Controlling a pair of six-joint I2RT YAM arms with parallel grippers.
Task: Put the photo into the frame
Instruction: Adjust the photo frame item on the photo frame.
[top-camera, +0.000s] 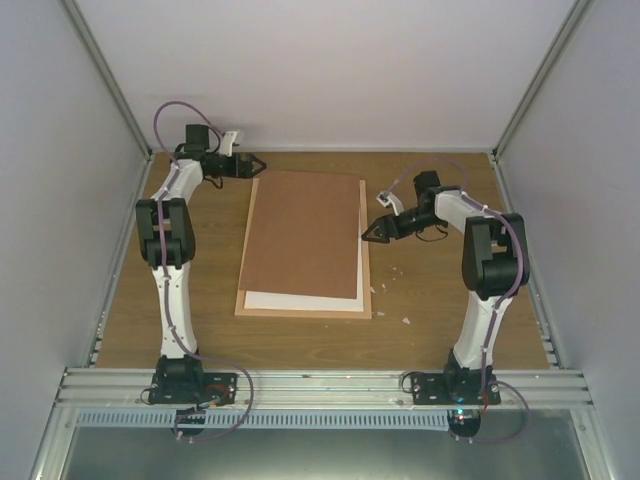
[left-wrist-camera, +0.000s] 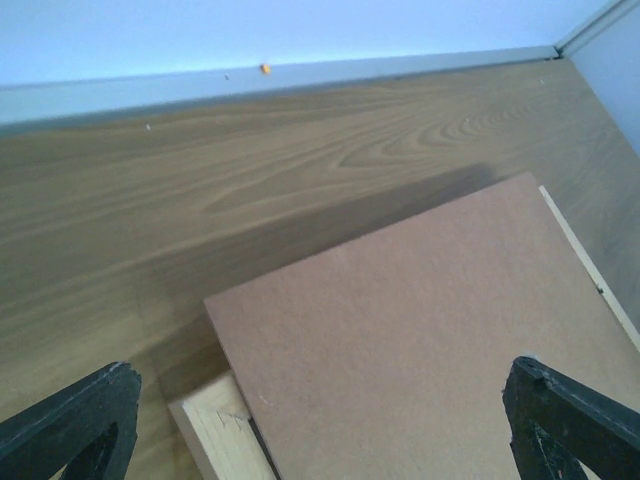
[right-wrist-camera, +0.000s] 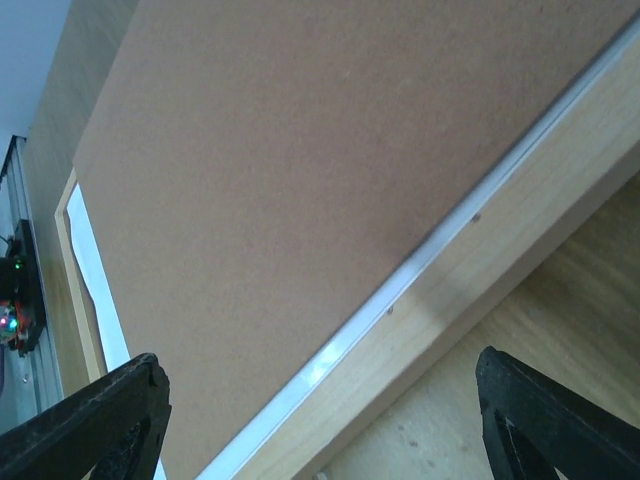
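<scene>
**Photo Seen Only as a White Strip Under the Board**

The wooden table (top-camera: 300, 345) is taken up at its middle by the frame (top-camera: 366, 272), laid flat, its pale wood rails seen along the near and right sides. Its long axis is run from the arm bases toward the far wall. The brown backing board (top-camera: 305, 235) is laid on top, slightly skewed.

The photo (top-camera: 300, 300) is found inside the frame beneath the board. Only a white band is shown at the near end, and none of its picture can be made out.

The left gripper (top-camera: 260, 163) is held at the board's far-left corner, fingers spread wide. The right gripper (top-camera: 368, 235) is held by the frame's right rail, also spread, gripping nothing.

Small white scraps (top-camera: 406, 320) are scattered on the table to the right.
</scene>
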